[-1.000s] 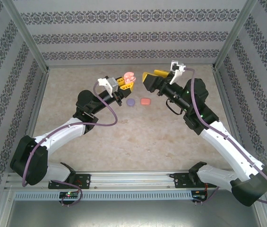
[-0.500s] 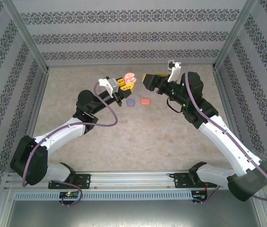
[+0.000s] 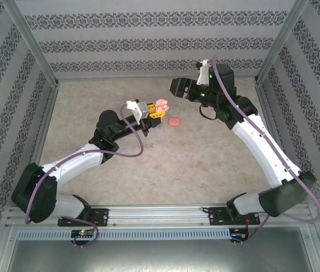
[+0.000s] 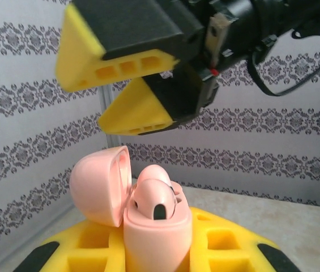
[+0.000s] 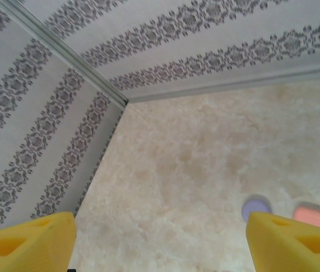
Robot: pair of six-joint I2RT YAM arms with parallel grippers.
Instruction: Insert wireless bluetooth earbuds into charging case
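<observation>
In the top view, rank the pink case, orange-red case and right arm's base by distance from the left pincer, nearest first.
1. pink case, gripped in the left pincer.
2. orange-red case, lying on the table just right of the pincer in this view.
3. right arm's base, at the near edge, far right.

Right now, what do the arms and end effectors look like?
Left arm and right arm: white links, black joints, a purple cable along each. Left end effector and right end effector: yellow wedge fingers with hollow cells, faced in black.
</observation>
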